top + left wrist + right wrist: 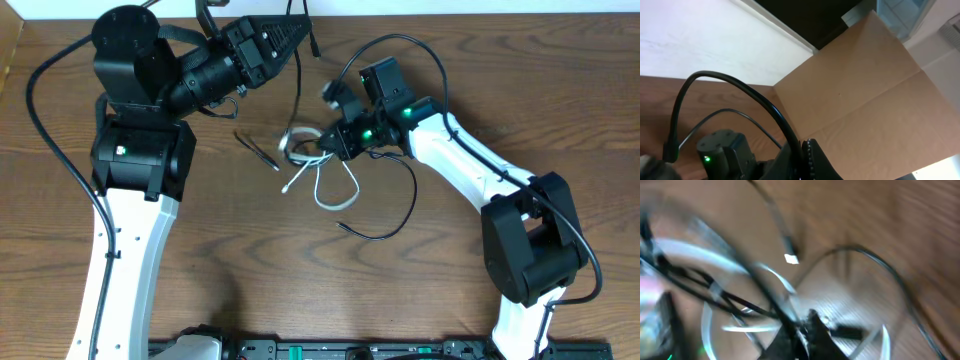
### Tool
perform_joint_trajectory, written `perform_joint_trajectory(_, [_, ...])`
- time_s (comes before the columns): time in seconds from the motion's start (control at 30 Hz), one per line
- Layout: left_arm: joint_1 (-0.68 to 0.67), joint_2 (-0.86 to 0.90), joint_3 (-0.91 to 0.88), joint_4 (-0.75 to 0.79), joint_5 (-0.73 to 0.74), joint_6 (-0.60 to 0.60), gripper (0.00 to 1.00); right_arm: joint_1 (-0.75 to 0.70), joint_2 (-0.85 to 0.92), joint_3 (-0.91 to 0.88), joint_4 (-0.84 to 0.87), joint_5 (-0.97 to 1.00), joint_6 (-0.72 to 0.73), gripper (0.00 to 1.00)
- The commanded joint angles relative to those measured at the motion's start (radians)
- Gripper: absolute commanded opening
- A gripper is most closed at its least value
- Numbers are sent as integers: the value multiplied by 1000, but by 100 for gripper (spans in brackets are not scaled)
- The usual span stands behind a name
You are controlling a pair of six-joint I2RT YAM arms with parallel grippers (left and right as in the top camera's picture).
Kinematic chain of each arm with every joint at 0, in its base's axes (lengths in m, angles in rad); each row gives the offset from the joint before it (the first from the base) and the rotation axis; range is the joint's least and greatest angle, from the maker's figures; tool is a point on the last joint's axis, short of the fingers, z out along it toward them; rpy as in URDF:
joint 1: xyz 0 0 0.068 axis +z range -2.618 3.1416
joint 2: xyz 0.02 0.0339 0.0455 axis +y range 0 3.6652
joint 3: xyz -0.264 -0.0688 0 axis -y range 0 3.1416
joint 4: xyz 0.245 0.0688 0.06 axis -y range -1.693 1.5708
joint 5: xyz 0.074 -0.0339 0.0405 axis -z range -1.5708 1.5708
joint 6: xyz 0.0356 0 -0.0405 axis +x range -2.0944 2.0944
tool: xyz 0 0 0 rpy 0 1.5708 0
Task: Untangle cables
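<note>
My left gripper (292, 40), jaws clamped, holds the black cable (296, 90) up near the table's (250, 260) far edge. My right gripper (335, 140), pinched shut on the cables (298, 143) mid-table, anchors them, I judge.

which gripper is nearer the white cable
Right. The right gripper is right at the tangled end of the white cable; the left gripper is farther off, toward the back edge of the table.

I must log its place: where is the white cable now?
Overhead view: the white cable hangs looped above the table, centre, between both arms, from the right gripper.
</note>
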Motion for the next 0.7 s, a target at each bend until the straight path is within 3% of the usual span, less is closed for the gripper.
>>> perform_joint_trajectory(0.0, [7, -19, 29, 34, -1, -2, 7, -75, -6, 8, -56, 340, 238, 1])
perform_joint_trajectory(0.13, [38, -20, 29, 72, -21, -2, 8, -156, -6, 8, -227, 586, 364, 1])
perform_joint_trajectory(0.27, [95, -19, 29, 74, -68, -1, 8, -238, -6, 8, -372, 694, 367, 1])
perform_joint_trajectory(0.4, [182, -16, 29, 73, -87, 2, 7, -342, -6, 8, -478, 719, 360, 1])
perform_joint_trajectory(0.67, [356, -16, 29, 68, -66, 1, 7, -464, -6, 8, -496, 617, 294, 1])
